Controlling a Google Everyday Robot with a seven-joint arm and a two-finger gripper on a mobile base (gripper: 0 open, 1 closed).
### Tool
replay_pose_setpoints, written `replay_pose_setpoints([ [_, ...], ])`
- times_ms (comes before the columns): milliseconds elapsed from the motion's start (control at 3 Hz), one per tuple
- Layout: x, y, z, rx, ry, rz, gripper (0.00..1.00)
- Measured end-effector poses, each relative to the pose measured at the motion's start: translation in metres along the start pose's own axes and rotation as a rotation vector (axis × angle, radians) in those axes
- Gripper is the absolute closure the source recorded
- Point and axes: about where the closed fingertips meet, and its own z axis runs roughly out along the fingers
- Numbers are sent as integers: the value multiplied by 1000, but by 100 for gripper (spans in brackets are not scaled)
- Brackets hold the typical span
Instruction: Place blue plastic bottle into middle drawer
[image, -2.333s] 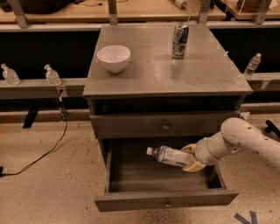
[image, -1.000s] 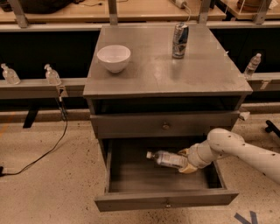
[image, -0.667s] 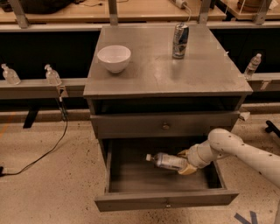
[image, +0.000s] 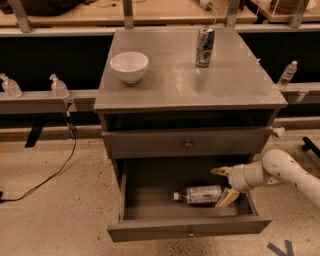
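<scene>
Since the blue plastic bottle lies on its side on the floor of the middle drawer, low in the frame and right of centre, I judge the step in hand to be letting go and backing out cleanly. The drawer is pulled well out, with its low front panel and small knob nearest the bottom edge.

Your end effector sits at the bottle's right end, inside the tray by the right wall. Its two fingers are spread apart and clamp nothing. The lower finger is just beside the bottle's base; whether it touches I cannot tell.

To do this well, lift the end effector straight up before you draw it off to the right. A sideways sweep could nudge the bottle, and a round body on a flat floor is likely to roll. Mind the right wall of the tray and the underside of the shut drawer above as you rise.

The bottle is clear plastic, with a white cap pointing left and a pale label round its middle. It looks light and smooth.

Farther up the frame, the table carries a white bowl at upper left and a silver-and-blue can standing upright at upper right. Behind, small clear bottles stand on a ledge.
</scene>
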Motion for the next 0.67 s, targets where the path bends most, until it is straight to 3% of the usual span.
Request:
replay_pose_setpoints([
  [333,1,2,-49,79,-126,0,0],
  [667,-1,5,-51,72,-140,-3,0],
])
